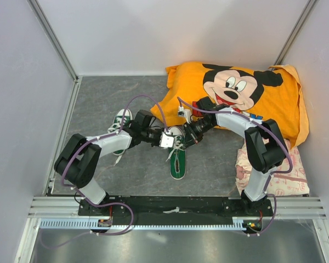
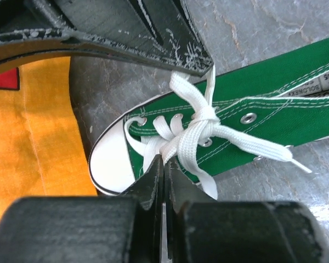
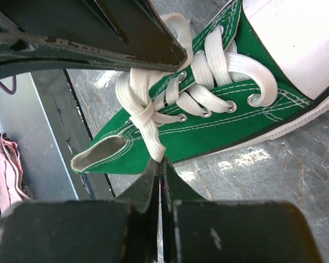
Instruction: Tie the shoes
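Observation:
One green sneaker (image 1: pixel 177 160) lies at the table's middle, its white toe cap (image 2: pixel 111 159) toward the orange cloth. Its white laces are crossed into a knot (image 2: pixel 205 116) over the tongue. My left gripper (image 1: pixel 169 139) is shut on a lace strand (image 2: pixel 178 143) at its tips (image 2: pixel 164 160). My right gripper (image 1: pixel 186 136) faces it across the shoe and is shut on the other lace end (image 3: pixel 153 143) at its tips (image 3: pixel 160 161). A free lace end (image 2: pixel 263 143) trails over the shoe's side. The second green sneaker (image 1: pixel 120 121) sits to the left, partly behind my left arm.
An orange Mickey Mouse cloth (image 1: pixel 238 93) covers the back right, close to the shoe's toe. A pink patterned cloth (image 1: pixel 275 169) lies at the right by the right arm's base. White walls enclose the grey table (image 1: pixel 104 98).

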`<state>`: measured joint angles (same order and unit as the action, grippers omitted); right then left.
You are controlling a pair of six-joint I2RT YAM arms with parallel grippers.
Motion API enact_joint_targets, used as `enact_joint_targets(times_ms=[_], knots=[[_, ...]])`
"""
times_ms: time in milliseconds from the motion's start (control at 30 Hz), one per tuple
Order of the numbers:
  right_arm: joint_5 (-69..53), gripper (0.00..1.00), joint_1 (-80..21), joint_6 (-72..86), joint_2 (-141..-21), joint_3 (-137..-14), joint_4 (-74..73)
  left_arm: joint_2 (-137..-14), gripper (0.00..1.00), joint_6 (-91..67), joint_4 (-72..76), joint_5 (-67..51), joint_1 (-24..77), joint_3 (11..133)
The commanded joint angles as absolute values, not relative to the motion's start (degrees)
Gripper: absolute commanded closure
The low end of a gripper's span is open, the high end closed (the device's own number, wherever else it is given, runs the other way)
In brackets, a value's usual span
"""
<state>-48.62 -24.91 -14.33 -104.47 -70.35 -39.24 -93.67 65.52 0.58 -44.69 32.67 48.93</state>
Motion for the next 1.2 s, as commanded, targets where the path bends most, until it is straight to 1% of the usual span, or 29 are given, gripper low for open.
enact_joint_targets(times_ms=[0,400,1167], knots=[[-46.32,1.00,-25.05,-19.33,-105.99,-73.91,-44.81,-92.55,0.98,66.53,1.76,-41.93,32.78,48.34],[-41.31,1.00,-25.05,-26.45,-108.37,-76.20,-52.64,-91.41,0.98,65.92,3.51,-38.85,31.03,46.41],[-40.25,1.00,-24.70,-27.69,-107.14,-74.36,-53.17,-90.70,0.98,68.47,3.60,-38.50,28.13,44.21]])
